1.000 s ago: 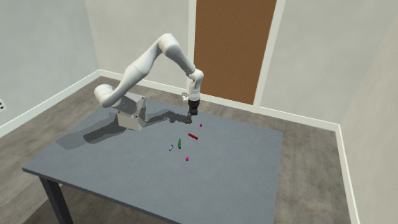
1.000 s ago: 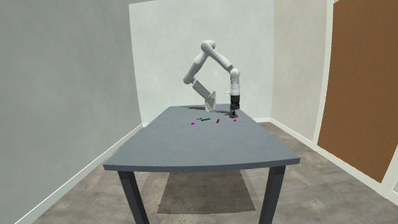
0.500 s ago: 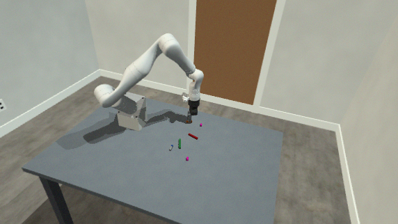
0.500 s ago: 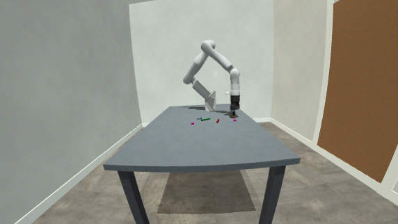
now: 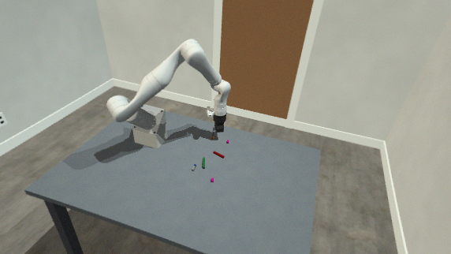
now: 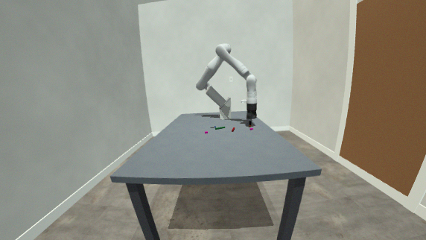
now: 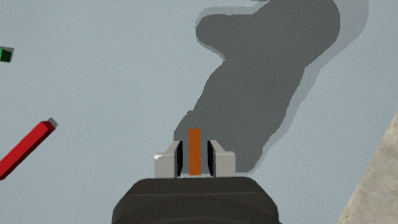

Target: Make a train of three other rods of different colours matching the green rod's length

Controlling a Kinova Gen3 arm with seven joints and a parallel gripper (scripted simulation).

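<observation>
Top view shows the grey rectangular table (image 5: 118, 197) filling the lower frame, with the white seven-joint arm (image 5: 165, 75) reaching from upper left down to centre. Its black two-finger gripper (image 7: 194, 159) stands partly parted, straddling the small orange rod (image 7: 194, 151). Right and below lie the red rod (image 5: 218, 155), green rod (image 5: 203, 162) and two magenta rods (image 5: 227, 141).
</observation>
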